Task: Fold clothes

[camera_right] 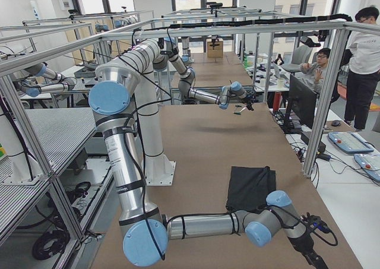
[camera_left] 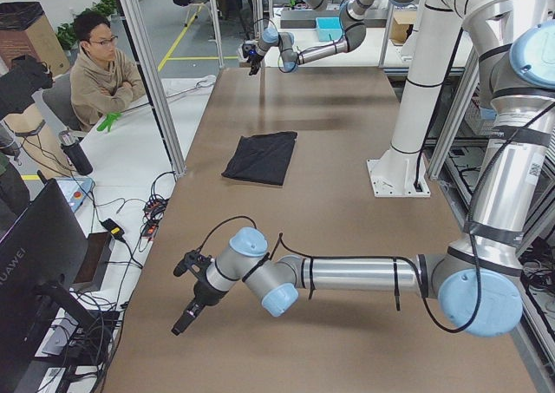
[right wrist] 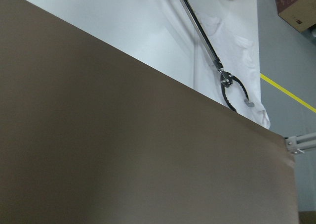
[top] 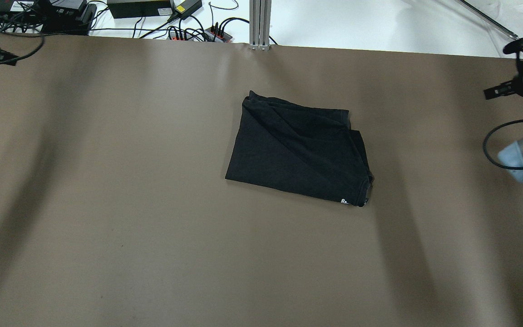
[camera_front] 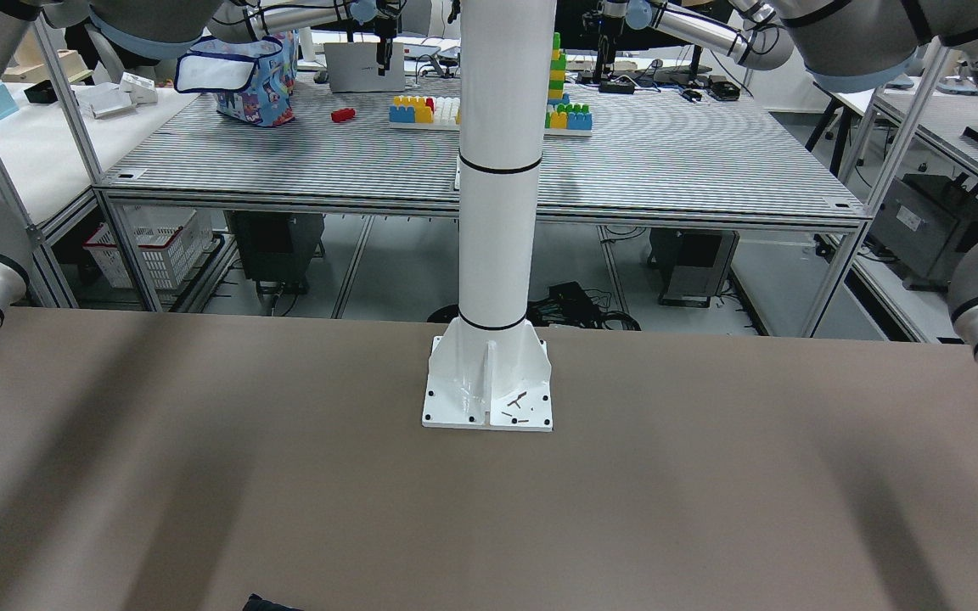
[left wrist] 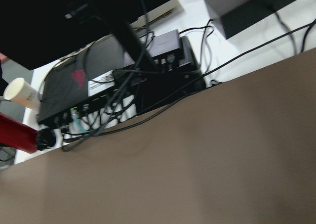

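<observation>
The brown table (top: 152, 236) bears the folded black clothes (top: 298, 150) lying flat near its middle, while the left gripper (camera_left: 184, 315) and right gripper (camera_right: 313, 258) hang well apart from them at opposite ends, and whether their jaws are spread or pressed together I cannot tell.

The clothes (top: 298, 154) are one black, soft fabric piece, folded into a rough rectangle with layered edges, lying flat and slightly skewed mid-table, small white lettering at one corner
</observation>
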